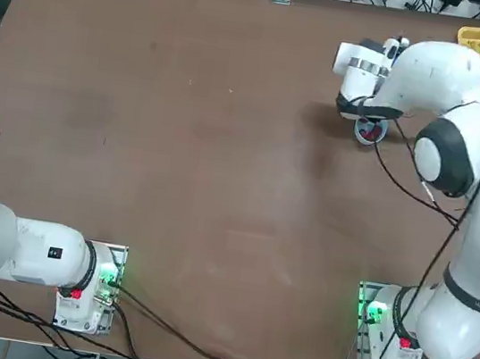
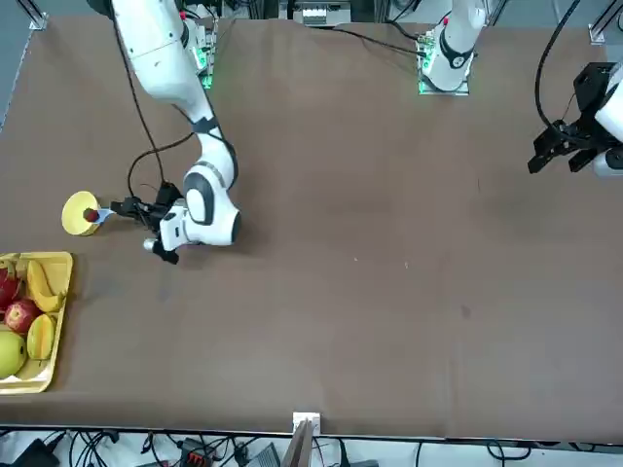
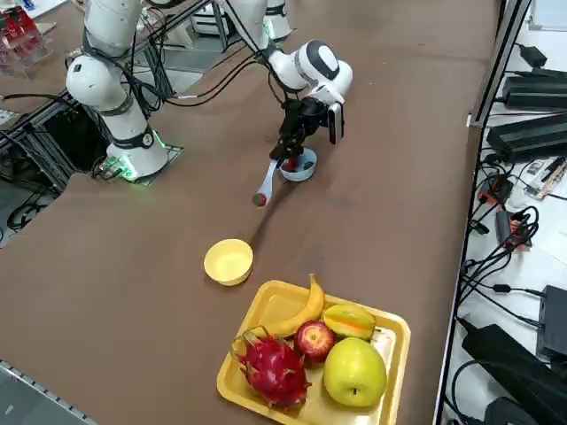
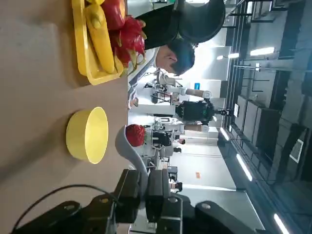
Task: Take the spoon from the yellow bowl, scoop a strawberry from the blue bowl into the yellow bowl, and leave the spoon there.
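A: State the claw condition and its position.
B: The right gripper (image 3: 285, 158) has its fingers clamped on the handle of one spoon (image 3: 266, 184). It sits above the table (image 1: 181, 153), over the blue bowl (image 3: 299, 167).

A: What does the spoon carry?
B: One strawberry (image 4: 135, 135) rests in the scoop end. The spoon is in the air, slanting down from the claw toward the yellow bowl (image 3: 229, 261), with its tip between the two bowls.

A: Count the bowls.
B: Two. The blue bowl shows something red inside. The yellow bowl sits apart from it, just beside the fruit tray (image 3: 390, 329), and looks empty in the right side view.

A: Count the tray contents.
B: Five fruits: one banana (image 3: 299, 313), one dragon fruit (image 3: 273, 369), one red apple (image 3: 314, 339), one green apple (image 3: 354, 373) and one orange-yellow fruit (image 3: 349, 320).
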`<state>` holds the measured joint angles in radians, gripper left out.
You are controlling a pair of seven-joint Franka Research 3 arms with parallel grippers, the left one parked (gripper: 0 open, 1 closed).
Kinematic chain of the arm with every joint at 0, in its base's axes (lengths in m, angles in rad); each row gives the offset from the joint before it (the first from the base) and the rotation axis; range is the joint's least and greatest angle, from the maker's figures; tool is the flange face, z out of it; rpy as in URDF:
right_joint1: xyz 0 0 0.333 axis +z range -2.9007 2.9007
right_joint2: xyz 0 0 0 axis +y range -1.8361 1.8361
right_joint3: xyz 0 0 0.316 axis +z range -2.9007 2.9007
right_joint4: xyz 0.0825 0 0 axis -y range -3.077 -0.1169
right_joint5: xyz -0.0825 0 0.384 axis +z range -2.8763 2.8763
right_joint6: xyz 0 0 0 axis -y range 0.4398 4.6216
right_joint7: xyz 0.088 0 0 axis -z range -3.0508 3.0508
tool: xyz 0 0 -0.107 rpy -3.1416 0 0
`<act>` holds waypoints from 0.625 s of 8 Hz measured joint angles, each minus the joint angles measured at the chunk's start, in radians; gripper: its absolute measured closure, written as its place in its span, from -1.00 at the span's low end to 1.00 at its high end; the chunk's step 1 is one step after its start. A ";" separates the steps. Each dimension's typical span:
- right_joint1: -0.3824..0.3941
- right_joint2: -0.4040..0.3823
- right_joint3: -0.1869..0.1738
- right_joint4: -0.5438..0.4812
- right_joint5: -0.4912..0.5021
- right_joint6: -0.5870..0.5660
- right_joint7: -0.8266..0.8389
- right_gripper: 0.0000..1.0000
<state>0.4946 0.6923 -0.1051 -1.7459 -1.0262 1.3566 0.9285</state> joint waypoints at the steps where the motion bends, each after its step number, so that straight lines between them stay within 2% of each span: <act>1: -0.029 -0.009 0.000 -0.029 -0.018 0.028 0.000 0.79; 5: -0.127 -0.011 0.001 -0.086 -0.044 0.115 -0.092 0.79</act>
<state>0.3677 0.6813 -0.1045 -1.8314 -1.0704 1.4718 0.8363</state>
